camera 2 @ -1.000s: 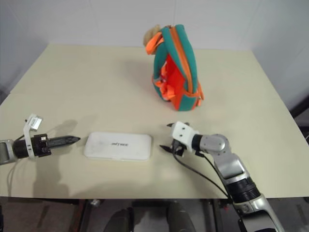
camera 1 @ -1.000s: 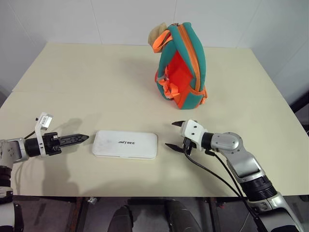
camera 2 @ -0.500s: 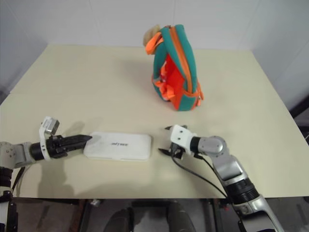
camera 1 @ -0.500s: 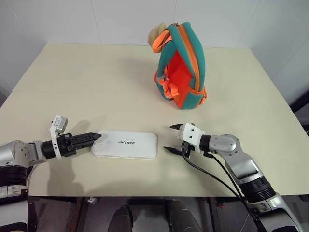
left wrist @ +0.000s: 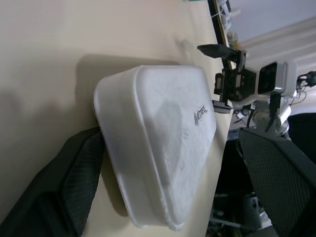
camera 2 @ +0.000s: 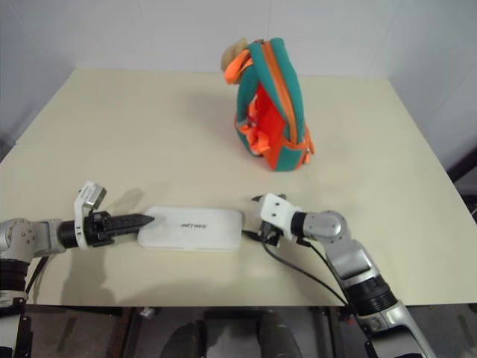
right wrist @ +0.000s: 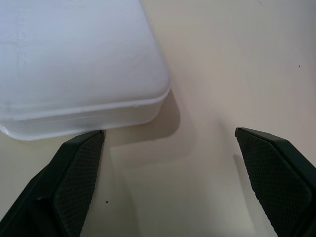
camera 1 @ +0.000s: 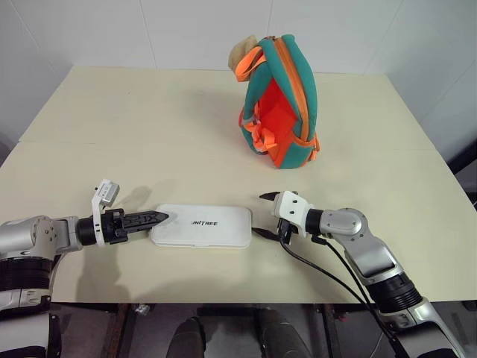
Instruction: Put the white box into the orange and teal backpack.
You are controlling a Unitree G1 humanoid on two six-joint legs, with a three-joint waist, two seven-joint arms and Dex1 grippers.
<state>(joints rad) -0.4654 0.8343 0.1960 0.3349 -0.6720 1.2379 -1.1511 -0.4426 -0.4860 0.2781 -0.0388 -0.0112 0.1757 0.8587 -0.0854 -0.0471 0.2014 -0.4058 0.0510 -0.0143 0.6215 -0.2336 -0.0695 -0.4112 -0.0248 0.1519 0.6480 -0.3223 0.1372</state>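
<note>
Left eye view: one white box (camera 1: 201, 225), one backpack (camera 1: 280, 102), two tools.

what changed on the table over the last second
The left gripper came in from the left to the white box's near end and pushed it a little rightward, toward the right gripper. Both grippers are open, and neither holds the box. The right gripper and the backpack stayed where they were.

White box (right wrist: 74, 64) corner just beside one finger of wide-open right gripper (right wrist: 173, 182) on table (right wrist: 222, 59)
</note>
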